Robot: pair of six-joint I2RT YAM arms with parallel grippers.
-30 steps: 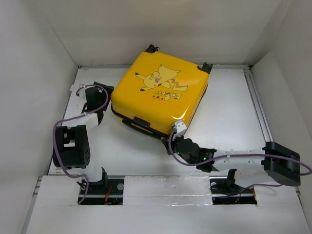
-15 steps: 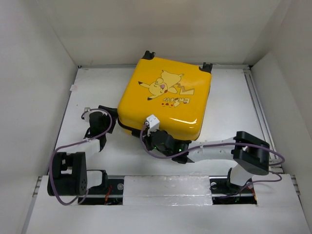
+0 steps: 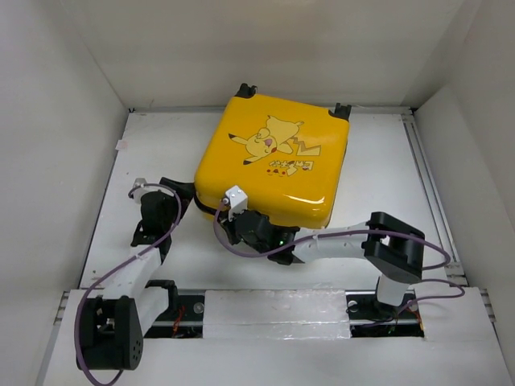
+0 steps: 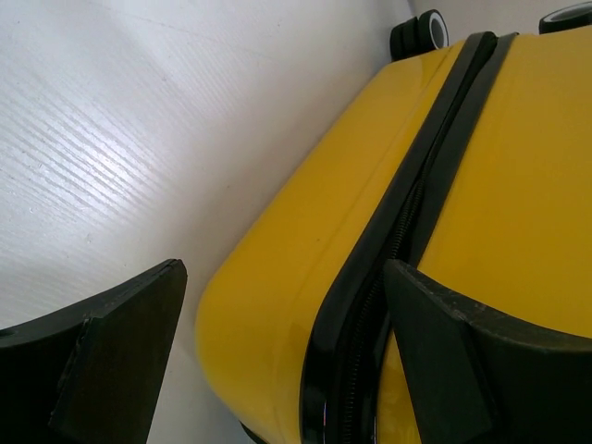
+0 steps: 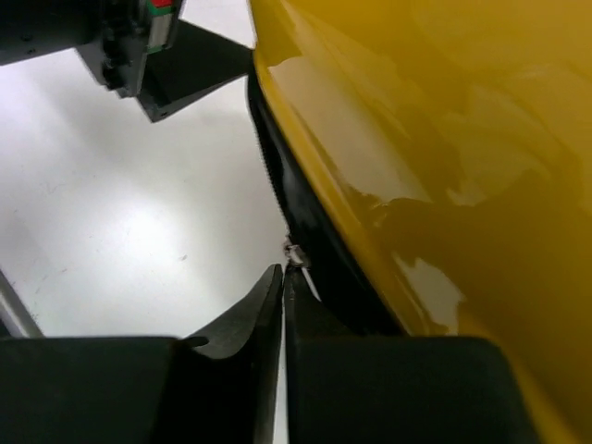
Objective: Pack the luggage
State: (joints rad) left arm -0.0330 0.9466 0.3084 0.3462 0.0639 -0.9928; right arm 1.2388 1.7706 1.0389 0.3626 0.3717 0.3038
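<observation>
The right end effector [image 5: 283, 287] is closed completely, its tips pinched at the small metal zip pull [image 5: 294, 252] on the black zip band [image 4: 370, 277], though a real hold on the pull cannot be confirmed; the left end effector [image 4: 277, 342] is spread wide around the near-left corner of the luggage [image 3: 273, 157] and nothing is gripped by it. The luggage is lying flat and shut on the white tabletop [image 3: 161, 145], turned slightly. It is judged that the thin pull could be lost from the tips, or the light case dragged sideways, because the open left jaws do not hold it
</observation>
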